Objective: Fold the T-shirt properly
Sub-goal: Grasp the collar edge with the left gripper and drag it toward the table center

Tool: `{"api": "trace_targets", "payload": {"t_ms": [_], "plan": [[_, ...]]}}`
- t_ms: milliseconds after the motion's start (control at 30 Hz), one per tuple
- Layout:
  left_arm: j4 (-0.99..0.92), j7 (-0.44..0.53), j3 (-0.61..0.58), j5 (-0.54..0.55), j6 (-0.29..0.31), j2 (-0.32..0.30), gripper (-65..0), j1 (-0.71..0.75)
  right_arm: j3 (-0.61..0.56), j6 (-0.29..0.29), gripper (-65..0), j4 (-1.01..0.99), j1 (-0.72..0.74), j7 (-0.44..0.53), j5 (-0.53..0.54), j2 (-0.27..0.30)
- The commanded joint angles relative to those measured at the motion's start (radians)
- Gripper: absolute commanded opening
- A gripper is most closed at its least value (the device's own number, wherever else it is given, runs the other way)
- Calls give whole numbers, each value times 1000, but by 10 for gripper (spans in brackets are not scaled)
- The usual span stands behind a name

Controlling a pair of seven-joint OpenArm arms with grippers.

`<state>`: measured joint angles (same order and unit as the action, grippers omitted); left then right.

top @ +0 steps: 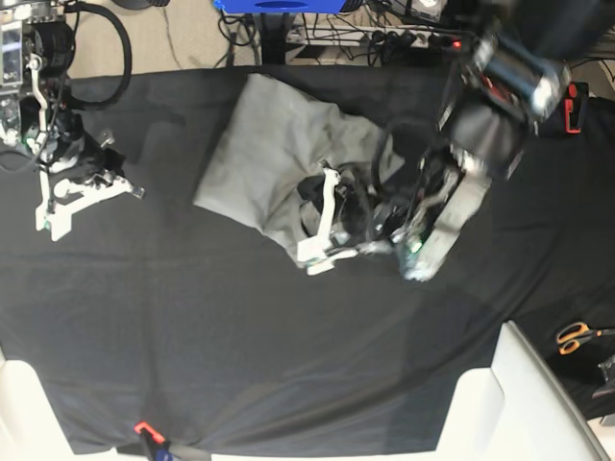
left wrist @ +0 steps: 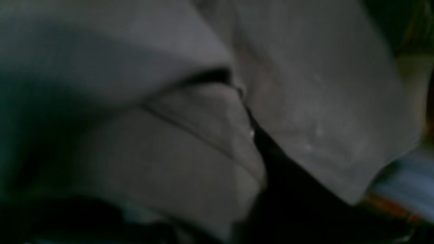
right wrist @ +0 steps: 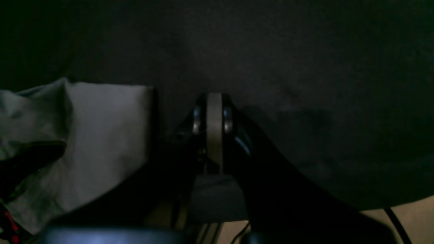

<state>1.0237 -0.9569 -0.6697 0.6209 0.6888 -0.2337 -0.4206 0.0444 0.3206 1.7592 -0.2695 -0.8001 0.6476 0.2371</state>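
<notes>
Pincer on the left arm [top: 322, 216] is buried in the T-shirt [top: 259, 154] near the middle of the tabletop, and in the base view its white fingers [top: 330, 206] are down on the lower right edge of the grey fabric with the cloth bunched up around them, so it looks clamped on the shirt. Left wrist view is basically nothing but blurry grey folds of cloth [left wrist: 190, 145] right up against the lens, with a dark gap running between two bulges, so you can't see the jaws themselves there. Right pincer [right wrist: 214, 101] is way off on the other side, sitting over the black table cloth [top: 240, 336] well apart from the shirt; the right wrist view shows its two jaws pressed flat together with nothing between them, and a lighter grey corner of fabric [right wrist: 101, 135] lying off to the left of it. Shirt itself is a crumpled slanted shape, upper part spread fairly flat toward the far edge of the tabletop, lower right part scrunched under the left arm. Orange-handled scissors [top: 577, 335] sit at the right edge of the base view, and cables [top: 384, 34] clutter the floor beyond the far side.
</notes>
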Motion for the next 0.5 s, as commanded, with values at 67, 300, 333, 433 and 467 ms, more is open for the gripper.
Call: {"api": "trace_targets", "payload": {"t_ms": [67, 300, 333, 433, 467], "plan": [[-16, 8, -134, 3, 9, -3, -650, -123, 5, -5, -642, 14, 6, 12, 1, 6], [-21, 97, -439, 1, 9, 4, -650, -281, 5, -5, -642, 14, 8, 12, 1, 6], [-21, 112, -471, 0, 9, 6, -650, -291, 5, -5, -642, 14, 9, 12, 1, 6], [-23, 161, -540, -75, 9, 33, -650, -314, 7, -2, -642, 12, 13, 12, 1, 6], [-23, 172, -549, -118, 9, 40, -650, -314, 7, -1, -642, 12, 14, 12, 1, 6]]}}
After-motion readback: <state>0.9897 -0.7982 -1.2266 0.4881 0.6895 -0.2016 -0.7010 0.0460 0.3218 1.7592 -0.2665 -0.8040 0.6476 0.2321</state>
